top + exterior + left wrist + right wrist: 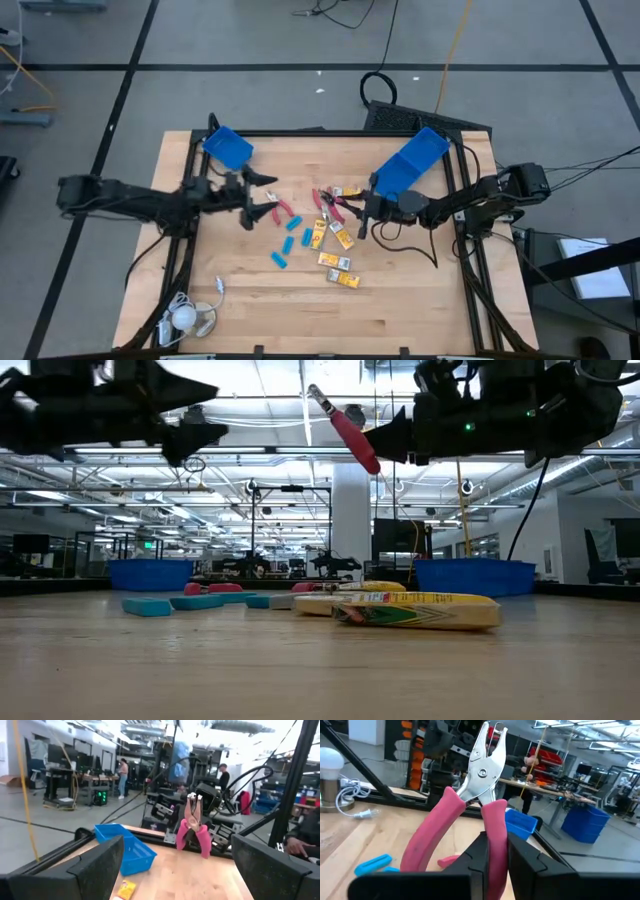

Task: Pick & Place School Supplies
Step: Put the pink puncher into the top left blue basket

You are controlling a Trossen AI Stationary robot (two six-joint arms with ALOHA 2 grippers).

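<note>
My right gripper (366, 206) is shut on a pink-handled tool (481, 785) with a silver head, high above the table in the low view (352, 438). My left gripper (252, 196) is open and holds nothing, hovering just left of a red-handled tool (274, 213) that lies flat on the table. Another red-handled tool (322, 197) lies by the right gripper. Light-blue pieces (279, 259) and yellow packets (340, 264) lie flat at the table's middle. My right gripper pinches one pink handle (495, 837) of the tool between its two fingers, coming from the table's right side. The other handle (427, 837) stands free beside the fingers. The tool is lifted clear of the table, its silver head (487, 755) pointing away from the gripper.
One blue bin (228, 148) sits at the far left corner, a second blue bin (412, 160) at the far right, behind the right gripper. A white round object with a cord (185, 318) lies at the near left corner. Bare wood shows along the near edge.
</note>
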